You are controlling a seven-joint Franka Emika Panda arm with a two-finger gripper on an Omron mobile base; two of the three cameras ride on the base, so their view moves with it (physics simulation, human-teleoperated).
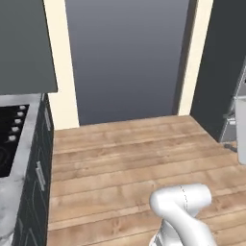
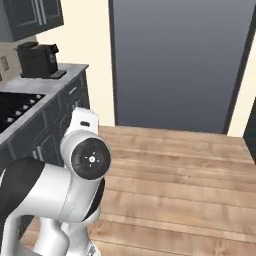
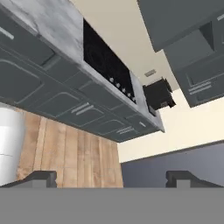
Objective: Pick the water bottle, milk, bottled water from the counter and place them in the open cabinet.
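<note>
Wooden floor (image 1: pixel 129 158), dark doorway (image 1: pixel 127 57), cooktop (image 3: pixel 105 59), coffee machine (image 2: pixel 37 60), hand (image 3: pixel 111 179) open

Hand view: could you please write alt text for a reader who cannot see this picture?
The open gripper holds nothing and looks, at a rolled angle, along a marble counter with a black cooktop over dark grey drawers. A black coffee machine stands at the counter's far end, below dark wall cabinets, with wooden floor beneath.

You are looking at a glossy white arm (image 2: pixel 55 200) of rounded tubular links, one dark joint band, a black round cap (image 2: pixel 90 158) with small screws, and dark fingertips (image 3: pixel 39 178).
</note>
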